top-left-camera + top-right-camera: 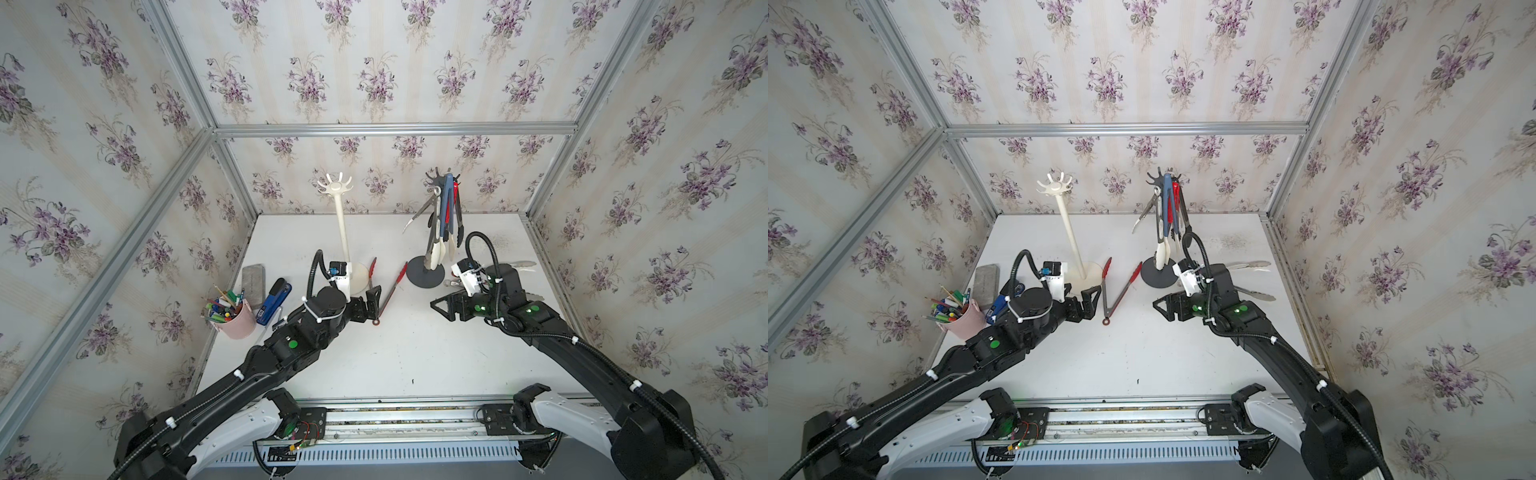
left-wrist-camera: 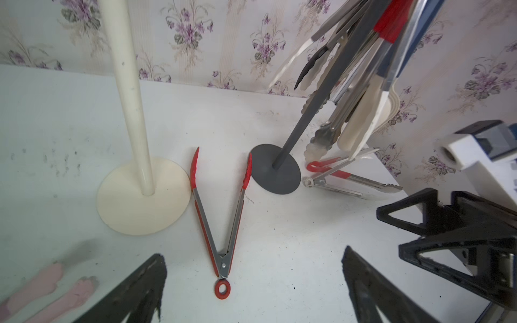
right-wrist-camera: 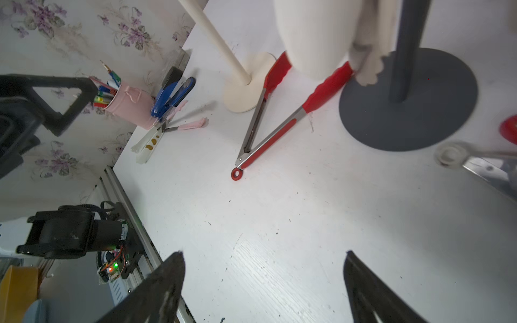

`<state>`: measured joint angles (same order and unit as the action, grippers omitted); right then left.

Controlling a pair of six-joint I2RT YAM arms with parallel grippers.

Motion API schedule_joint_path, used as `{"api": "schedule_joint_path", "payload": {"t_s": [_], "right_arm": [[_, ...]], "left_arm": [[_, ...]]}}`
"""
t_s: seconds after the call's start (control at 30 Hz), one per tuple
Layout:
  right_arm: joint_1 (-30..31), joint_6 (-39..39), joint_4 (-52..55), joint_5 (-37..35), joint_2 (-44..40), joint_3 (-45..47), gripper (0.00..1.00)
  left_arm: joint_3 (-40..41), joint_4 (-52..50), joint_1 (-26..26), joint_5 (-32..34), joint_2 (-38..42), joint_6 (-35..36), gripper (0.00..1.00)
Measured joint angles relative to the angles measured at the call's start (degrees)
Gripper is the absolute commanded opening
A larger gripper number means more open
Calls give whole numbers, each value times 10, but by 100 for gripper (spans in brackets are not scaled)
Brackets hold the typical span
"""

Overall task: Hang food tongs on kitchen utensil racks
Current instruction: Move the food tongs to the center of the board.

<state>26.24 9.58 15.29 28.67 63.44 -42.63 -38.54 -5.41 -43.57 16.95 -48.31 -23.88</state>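
Red-handled food tongs (image 1: 390, 293) (image 1: 1122, 291) lie spread in a V on the white table. Their tips rest between the round bases of the cream-white rack (image 1: 343, 232) (image 2: 134, 112) and the dark grey rack (image 1: 426, 272) (image 2: 275, 173). My left gripper (image 1: 365, 305) (image 2: 253, 253) is open just behind their red ring, touching nothing. My right gripper (image 1: 440, 309) (image 3: 263, 253) hovers open and empty in front of the dark base. Several tongs (image 1: 446, 208) hang from the dark rack's hooks. The cream rack's hooks are bare.
More tongs (image 1: 1254, 266) (image 2: 349, 179) lie on the table right of the dark base, partly behind my right arm. At the left edge stand a pink cup of pens (image 1: 235, 320), a blue stapler (image 1: 274, 299), a grey block (image 1: 254, 278) and pink-tipped tongs (image 3: 190, 125).
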Motion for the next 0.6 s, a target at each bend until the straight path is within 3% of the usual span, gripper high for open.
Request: {"api": "schedule_joint_path", "payload": {"t_s": [0.33,0.6], "right_arm": [[124,-141,49,-23,189,-145,82],[179,-138,64,-38,322,-267,77]], "left_arm": [[17,-62,6,8,172,172,99],[26,-148,15,52,240,223,99]]}}
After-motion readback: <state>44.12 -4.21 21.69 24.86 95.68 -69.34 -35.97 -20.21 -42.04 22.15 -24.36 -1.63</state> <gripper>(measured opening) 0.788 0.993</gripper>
